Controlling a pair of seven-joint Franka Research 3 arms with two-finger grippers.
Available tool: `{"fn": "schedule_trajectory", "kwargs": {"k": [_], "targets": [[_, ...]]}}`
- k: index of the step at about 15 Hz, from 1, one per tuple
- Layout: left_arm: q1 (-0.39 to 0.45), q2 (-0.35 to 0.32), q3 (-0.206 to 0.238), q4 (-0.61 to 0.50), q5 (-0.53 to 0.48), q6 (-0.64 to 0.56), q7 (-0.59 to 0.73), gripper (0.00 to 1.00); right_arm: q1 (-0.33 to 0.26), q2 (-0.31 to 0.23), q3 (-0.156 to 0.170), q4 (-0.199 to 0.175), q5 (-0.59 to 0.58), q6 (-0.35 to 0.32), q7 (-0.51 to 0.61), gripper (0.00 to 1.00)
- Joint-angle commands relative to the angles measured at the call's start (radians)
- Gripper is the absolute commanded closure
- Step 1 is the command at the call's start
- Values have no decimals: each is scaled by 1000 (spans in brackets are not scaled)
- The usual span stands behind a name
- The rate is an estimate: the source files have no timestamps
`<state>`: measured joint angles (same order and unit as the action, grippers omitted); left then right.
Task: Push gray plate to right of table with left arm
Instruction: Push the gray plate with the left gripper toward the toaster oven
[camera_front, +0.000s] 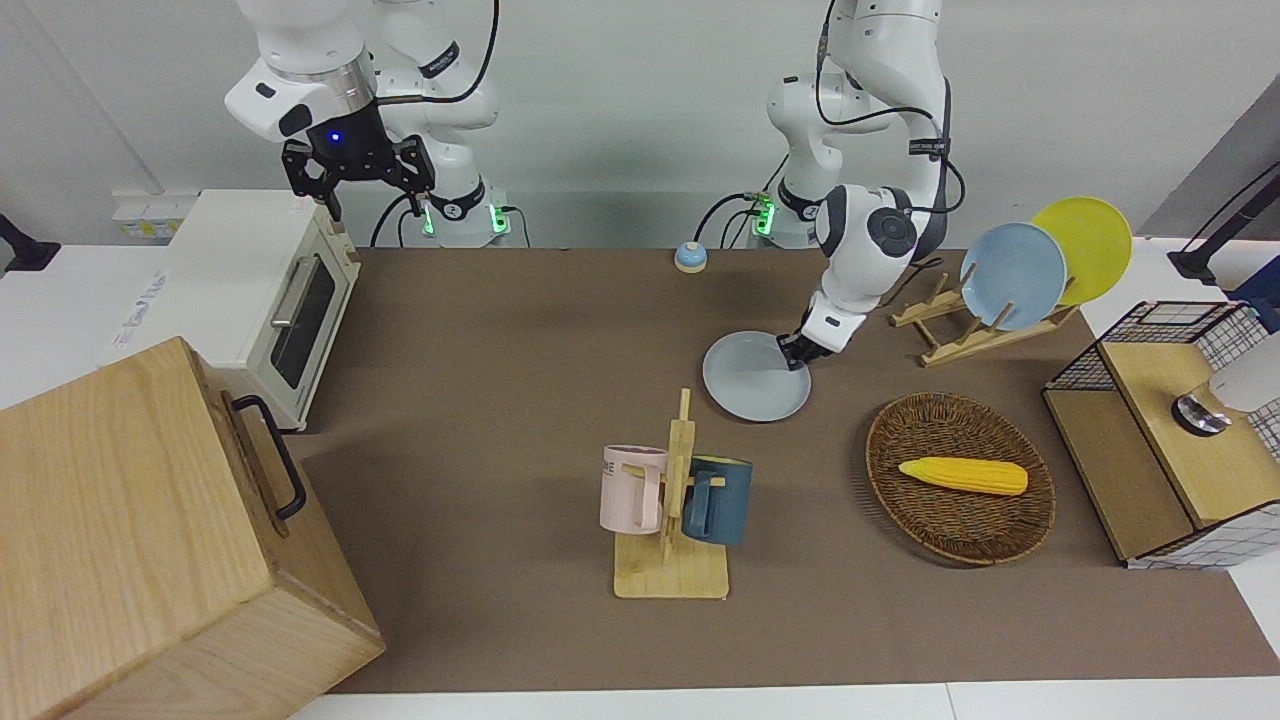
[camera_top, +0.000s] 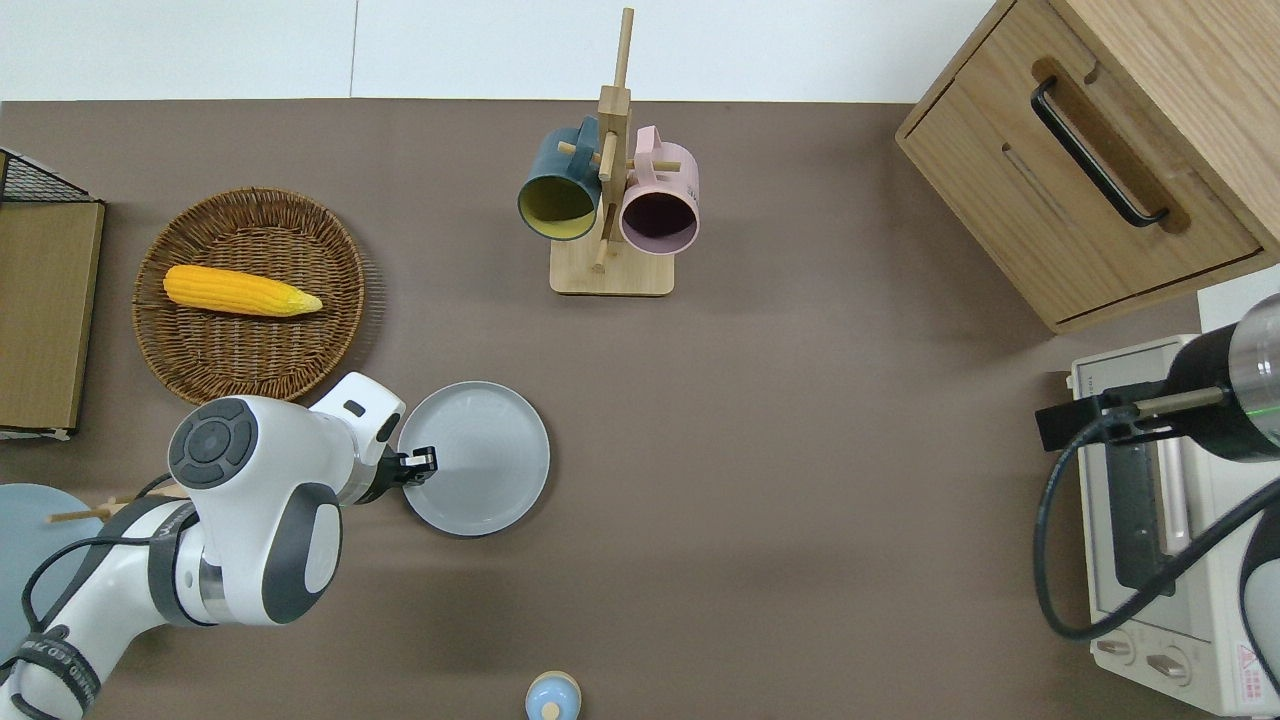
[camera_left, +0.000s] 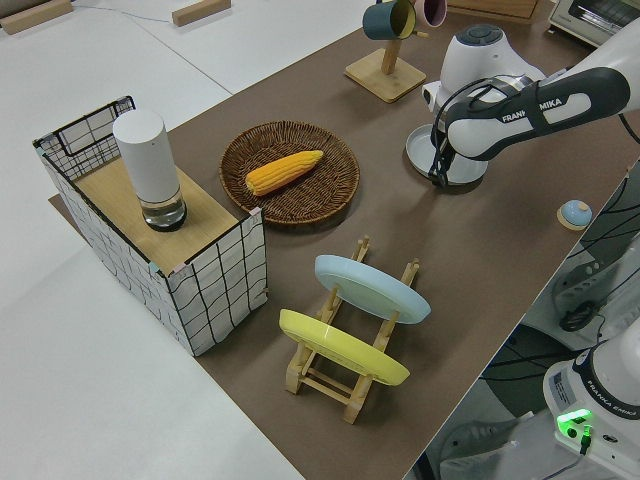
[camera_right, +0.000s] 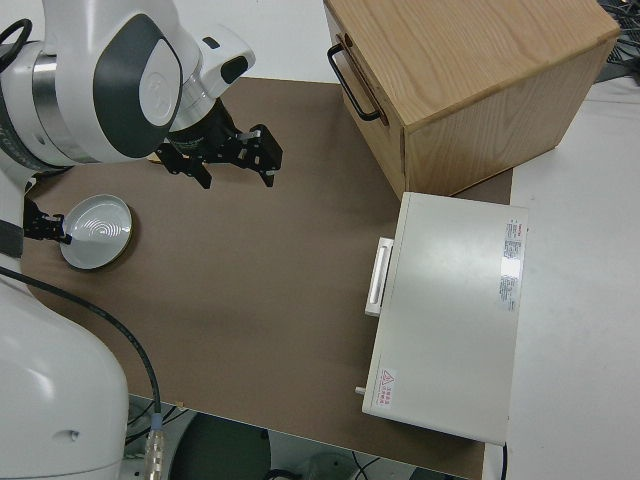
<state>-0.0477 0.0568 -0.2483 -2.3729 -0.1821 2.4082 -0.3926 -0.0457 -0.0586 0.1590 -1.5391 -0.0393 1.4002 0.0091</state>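
The gray plate (camera_top: 485, 458) looks matte and smooth with faint rings in the middle, the table (camera_top: 800, 480) has a dull brown mat top (kinda felt-like), the basket (camera_top: 250, 295) is rough woven wicker, and the mug rack (camera_top: 610, 200) and cabinet (camera_top: 1120, 150) are pale unpainted wood.
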Motion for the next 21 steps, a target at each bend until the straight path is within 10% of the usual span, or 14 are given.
{"fn": "schedule_trajectory", "kwargs": {"k": [1, 10, 21], "targets": [[-12, 35, -86, -5, -10, 63, -112, 1000, -8, -10, 5, -4, -1, -12, -8, 5], [-23, 104, -267, 52, -63, 182, -273, 1000, -8, -10, 5, -4, 1, -12, -8, 5], [-201, 241, -266, 193, -25, 261, -429, 1000, -8, -10, 5, -4, 1, -12, -8, 5]]}}
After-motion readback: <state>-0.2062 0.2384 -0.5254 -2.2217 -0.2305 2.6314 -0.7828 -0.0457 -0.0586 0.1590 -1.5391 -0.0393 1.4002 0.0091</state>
